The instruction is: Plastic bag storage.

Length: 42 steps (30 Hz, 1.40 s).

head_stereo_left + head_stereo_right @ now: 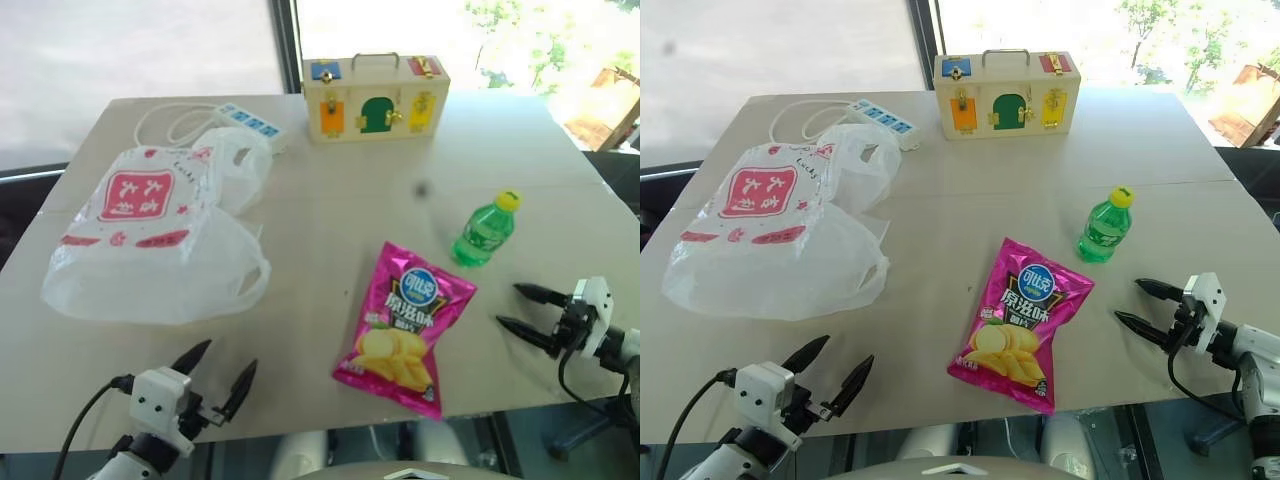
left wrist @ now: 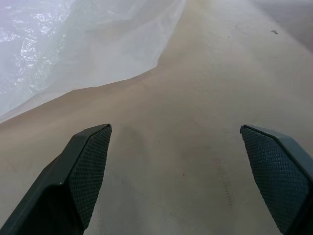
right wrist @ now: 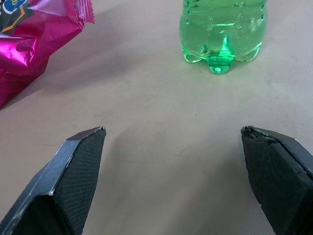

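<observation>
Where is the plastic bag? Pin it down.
In the left eye view the plastic bag lies on the table's left side, just in front of the power strip, ahead of the open left pincer.

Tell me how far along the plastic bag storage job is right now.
Nothing looks done yet: the plastic bag lies spread out, unfolded, on the table. Nothing is in hand either; the left gripper and right gripper both hover over the table's near edge with jaws open and empty, the left one just short of the bag. Left to do: grasp the bag, gather it up and store it.
</observation>
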Each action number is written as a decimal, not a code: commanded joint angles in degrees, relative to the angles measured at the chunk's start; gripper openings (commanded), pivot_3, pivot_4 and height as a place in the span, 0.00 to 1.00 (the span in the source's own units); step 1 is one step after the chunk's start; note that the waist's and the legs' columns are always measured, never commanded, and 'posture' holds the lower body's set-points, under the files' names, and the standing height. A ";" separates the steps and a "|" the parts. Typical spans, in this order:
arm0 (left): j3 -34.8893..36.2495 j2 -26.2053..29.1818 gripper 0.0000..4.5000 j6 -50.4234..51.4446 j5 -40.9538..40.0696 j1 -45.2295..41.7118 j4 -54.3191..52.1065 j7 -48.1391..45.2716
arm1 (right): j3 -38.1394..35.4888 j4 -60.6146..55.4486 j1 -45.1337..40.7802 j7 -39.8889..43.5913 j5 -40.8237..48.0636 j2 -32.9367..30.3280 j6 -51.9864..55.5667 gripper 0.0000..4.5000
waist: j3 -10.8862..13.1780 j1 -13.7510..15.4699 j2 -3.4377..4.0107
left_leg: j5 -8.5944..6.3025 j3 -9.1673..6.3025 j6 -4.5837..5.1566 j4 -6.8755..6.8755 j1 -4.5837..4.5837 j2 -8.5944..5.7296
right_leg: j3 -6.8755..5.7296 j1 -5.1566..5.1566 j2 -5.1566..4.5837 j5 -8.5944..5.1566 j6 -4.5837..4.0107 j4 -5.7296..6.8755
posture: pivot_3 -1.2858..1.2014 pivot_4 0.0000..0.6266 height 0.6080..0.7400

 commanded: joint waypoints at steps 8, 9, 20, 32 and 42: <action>-0.93 -0.53 0.99 -1.20 -0.56 0.75 -1.76 -0.10 | -1.38 -0.52 0.67 0.75 0.49 -0.38 -1.21 1.00 | 0.00 -0.01 0.00 | 0.00 0.01 0.00 0.00 -0.01 0.00 | 0.00 0.00 0.00 0.00 0.00 -0.01 | 0.52 0.24 1.00; -0.98 -0.57 0.99 -1.26 -0.52 0.72 -1.76 -0.13 | -1.35 -0.54 0.70 0.76 0.49 -0.34 -1.25 1.00 | 0.00 -0.01 0.00 | 0.00 0.00 0.00 0.00 0.00 0.00 | 0.00 0.00 0.01 0.00 0.00 0.00 | 0.52 0.24 1.00; -1.24 -0.77 0.99 -1.50 -0.41 0.52 -1.58 -0.07 | -1.08 -0.45 0.40 0.84 0.50 -0.22 -1.09 1.00 | 0.00 0.00 0.00 | 0.00 0.00 0.00 0.00 0.00 0.00 | 0.00 0.00 0.01 0.00 0.00 -0.01 | 0.52 0.24 1.00; -5.05 -3.73 0.99 -1.88 6.73 2.67 -10.04 5.91 | -0.92 0.03 -0.32 3.03 1.72 0.18 -0.85 1.00 | 0.01 0.01 -0.02 | 0.00 0.01 0.00 0.00 -0.01 -0.01 | 0.01 0.03 0.00 0.00 0.00 -0.04 | 0.52 0.24 1.00; -4.91 -4.41 0.99 -1.38 21.18 -6.91 -16.01 14.91 | -0.46 -13.44 3.35 10.08 9.07 -1.89 7.97 1.00 | 0.00 0.04 0.08 | 0.00 -0.07 0.01 0.00 -0.01 0.00 | -0.01 0.10 0.01 0.00 0.00 -0.07 | 0.52 0.24 1.00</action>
